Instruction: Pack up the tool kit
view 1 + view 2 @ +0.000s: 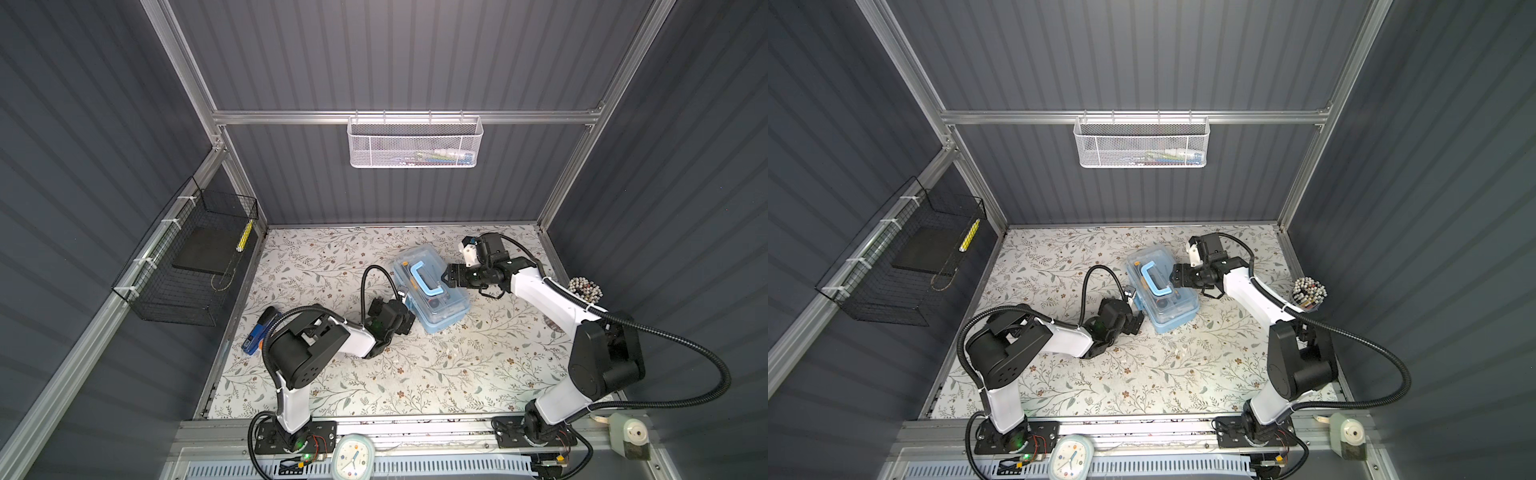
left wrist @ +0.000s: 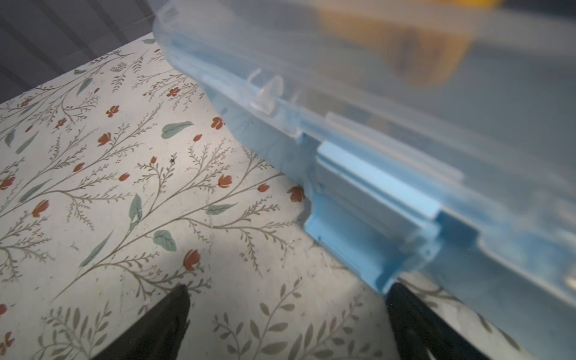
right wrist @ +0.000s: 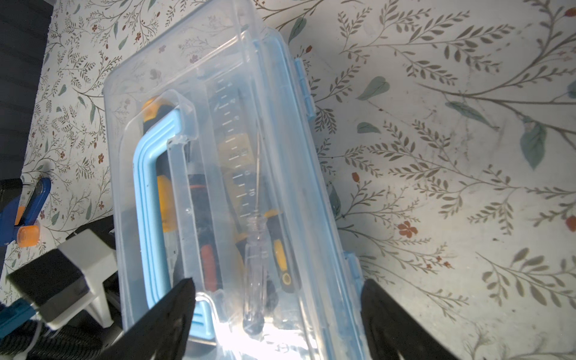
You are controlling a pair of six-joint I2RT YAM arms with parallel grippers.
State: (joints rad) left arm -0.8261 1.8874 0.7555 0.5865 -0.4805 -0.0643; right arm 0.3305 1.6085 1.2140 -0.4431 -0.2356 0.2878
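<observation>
Two arms close in on one small case over the floral surface (image 1: pixel 374 374). The tool kit (image 1: pixel 432 291) lies flat on that surface, towards the rear and a little right of the middle, turned at a slant. Its clear lid (image 3: pixel 218 78) looks down over the light-blue base. The blue handle (image 1: pixel 419 276) is folded flat on top.

The right claw (image 1: pixel 445 277) hovers at the case's far-right edge, just beside the handle. Its jaws stand apart, with nothing between them that they grip. The left claw (image 2: pixel 288 290) sits low at the opposite long side, jaws wide apart and empty. One fingertip (image 2: pixel 392 290) is just under a blue block (image 2: pixel 374 218) on the wall; whether that is a clasp or a hinge cannot be told.

Through the lid show a yellow-and-black screwdriver (image 3: pixel 280 249) and a clear-handled one (image 3: pixel 255 280), both lying loose.

The shell will likely feel stiff but thin, smooth and slippery at the walls. The loose tools inside should slide and shift the weight if it tips. A sound hold would be the handle once raised, or a pinch across the rim where lid meets base. Bracing from the other side would help.
</observation>
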